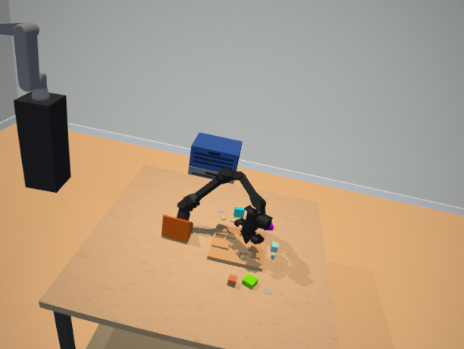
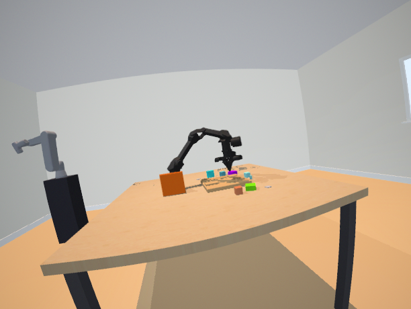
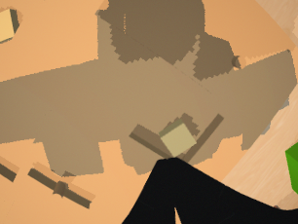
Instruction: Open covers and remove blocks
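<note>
The tan puzzle board [image 1: 220, 254] [image 2: 215, 188] [image 3: 58, 29] lies under the arm, with grooves and raised strips. A pale square piece [image 1: 242, 256] [image 3: 178, 139] stands on it between two dark strips; another pale piece [image 3: 6, 24] shows at the upper left in the wrist view. My gripper [image 1: 247, 241] [image 2: 230, 170] [image 3: 167, 168] is shut and empty above the board. I cannot tell each cover's state; arm and shadow hide part of the board. Beside the board lie a green block [image 1: 250, 281] [image 2: 250, 187] and a red-orange block [image 1: 232, 281] [image 2: 238, 190].
Behind the board are a cyan block [image 1: 239, 212] [image 2: 210, 174], a blue block [image 2: 222, 173] and a purple block [image 1: 270, 227] [image 2: 232, 172]. A light-blue block [image 1: 274, 246] [image 2: 247, 174] lies to its right. An orange panel [image 1: 176, 228] [image 2: 172, 183] stands near the arm's base.
</note>
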